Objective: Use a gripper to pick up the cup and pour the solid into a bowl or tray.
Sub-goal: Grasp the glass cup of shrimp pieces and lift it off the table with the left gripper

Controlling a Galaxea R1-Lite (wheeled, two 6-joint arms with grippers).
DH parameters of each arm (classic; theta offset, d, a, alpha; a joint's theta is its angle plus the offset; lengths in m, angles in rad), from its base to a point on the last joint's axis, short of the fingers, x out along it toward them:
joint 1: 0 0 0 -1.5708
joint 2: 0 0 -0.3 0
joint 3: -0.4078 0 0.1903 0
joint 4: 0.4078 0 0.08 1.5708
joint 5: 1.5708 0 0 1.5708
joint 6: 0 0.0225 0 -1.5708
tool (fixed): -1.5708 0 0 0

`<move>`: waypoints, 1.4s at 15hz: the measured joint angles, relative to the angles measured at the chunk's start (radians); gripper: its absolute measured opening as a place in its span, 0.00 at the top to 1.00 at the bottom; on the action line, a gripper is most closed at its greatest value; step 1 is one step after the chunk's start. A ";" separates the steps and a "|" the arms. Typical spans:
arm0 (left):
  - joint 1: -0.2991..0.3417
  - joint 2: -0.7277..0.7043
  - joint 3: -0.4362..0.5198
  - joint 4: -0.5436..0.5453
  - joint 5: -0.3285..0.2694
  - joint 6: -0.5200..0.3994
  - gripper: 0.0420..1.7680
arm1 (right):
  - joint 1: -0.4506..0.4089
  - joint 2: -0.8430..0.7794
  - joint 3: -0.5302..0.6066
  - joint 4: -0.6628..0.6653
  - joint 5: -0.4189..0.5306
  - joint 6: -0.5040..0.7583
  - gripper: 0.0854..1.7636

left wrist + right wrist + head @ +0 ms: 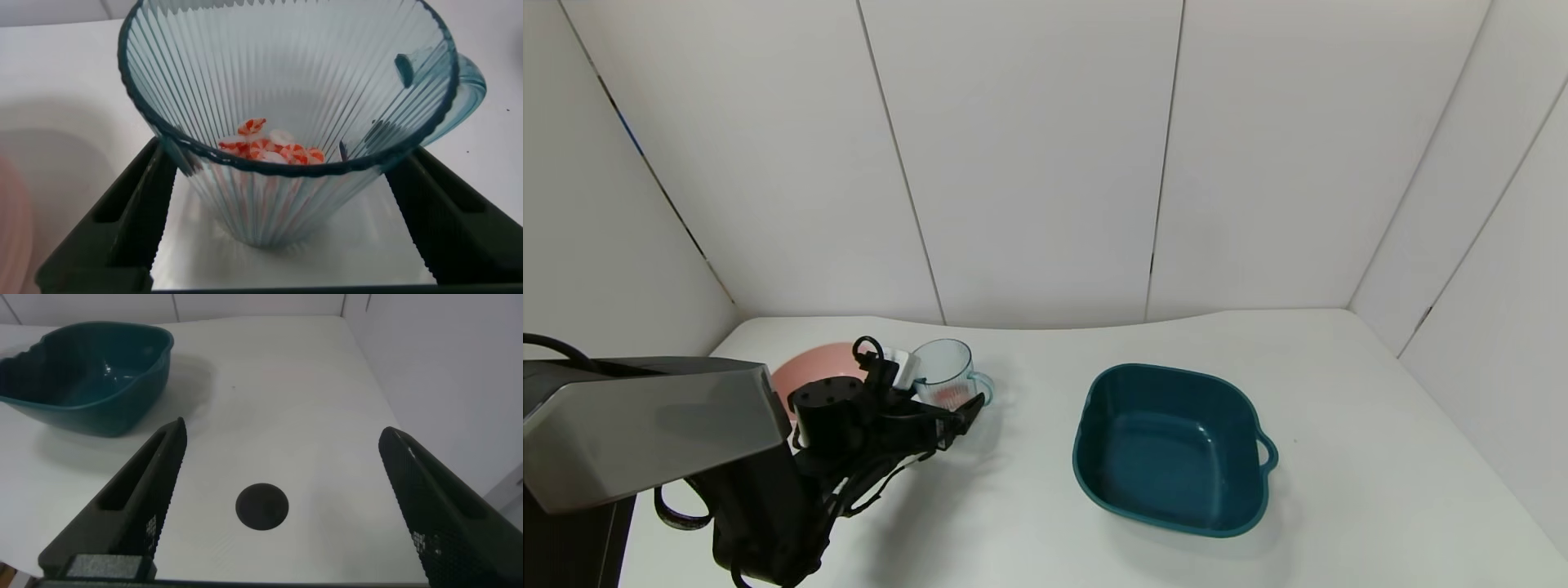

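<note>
White tabletop [1029, 523], pale panelled walls [1029, 163], teal tray [1172, 449]

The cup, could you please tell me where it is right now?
In the head view the cup stands on the table's left side, just right of the pink bowl, between the left gripper's jaws.

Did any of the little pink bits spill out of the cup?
No, nothing looks spilled. The pink bits all sit at the bottom of the cup, which stands upright between the left gripper fingers. The table around it shows no stray pieces.
</note>
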 joint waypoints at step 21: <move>0.000 0.036 -0.066 -0.002 -0.001 -0.002 0.25 | 0.001 0.000 0.000 0.000 0.000 0.000 0.03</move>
